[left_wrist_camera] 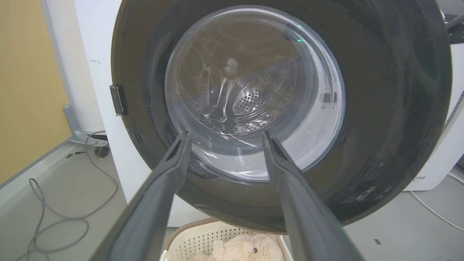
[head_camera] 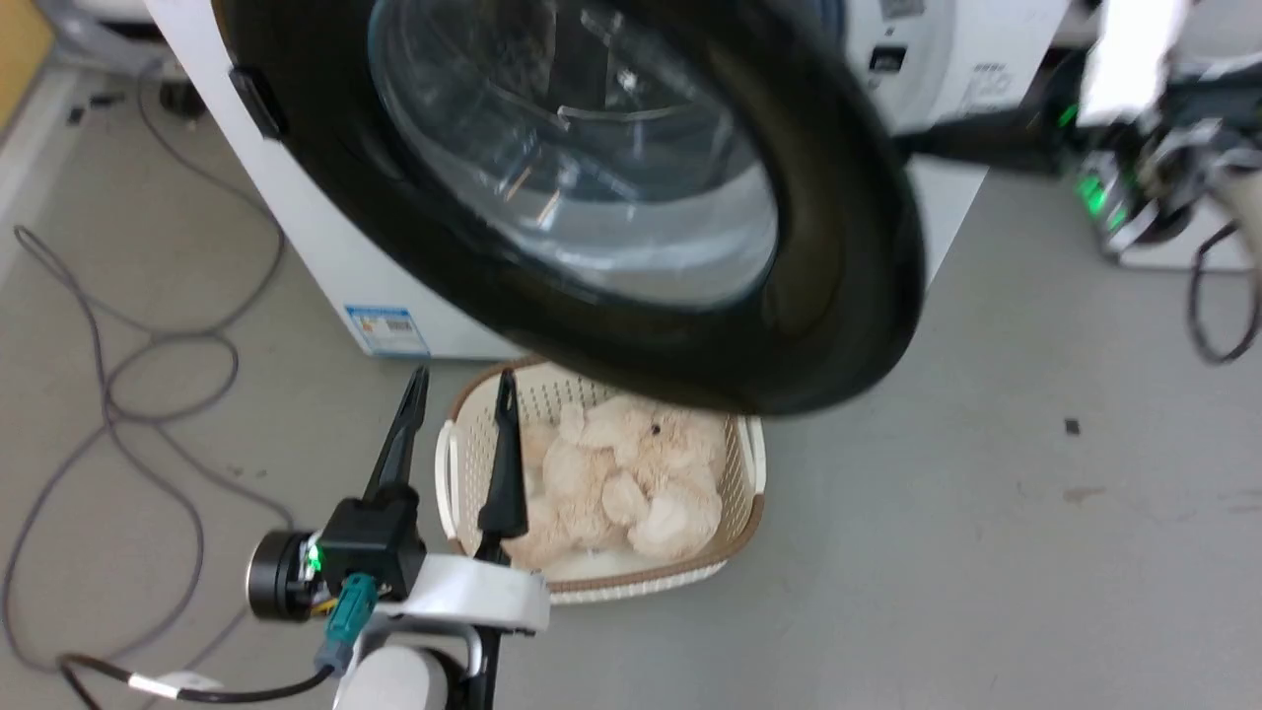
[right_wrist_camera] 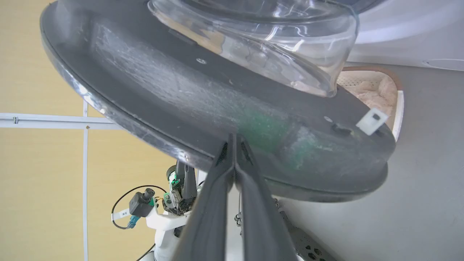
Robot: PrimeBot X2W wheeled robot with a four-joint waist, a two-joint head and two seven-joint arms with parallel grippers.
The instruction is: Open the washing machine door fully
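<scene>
The washing machine door (head_camera: 838,247), a glossy black disc with a bulging clear glass centre, stands swung partly out from the white washing machine (head_camera: 325,256), which carries a blue label (head_camera: 387,330). My right gripper (right_wrist_camera: 235,137) is shut with nothing in it, and its joined tips touch the door's inner face (right_wrist_camera: 163,90) near the rim. In the head view it reaches in from the right (head_camera: 917,148), tips hidden behind the door edge. My left gripper (head_camera: 463,385) is open, low in front of the door's outer face (left_wrist_camera: 391,108), apart from it.
A white-and-brown basket (head_camera: 749,463) holding a beige plush toy (head_camera: 631,473) sits on the floor under the door. Grey cables (head_camera: 148,394) loop on the floor at left. Another white appliance (left_wrist_camera: 435,163) stands at right, a yellow wall (left_wrist_camera: 29,90) at left.
</scene>
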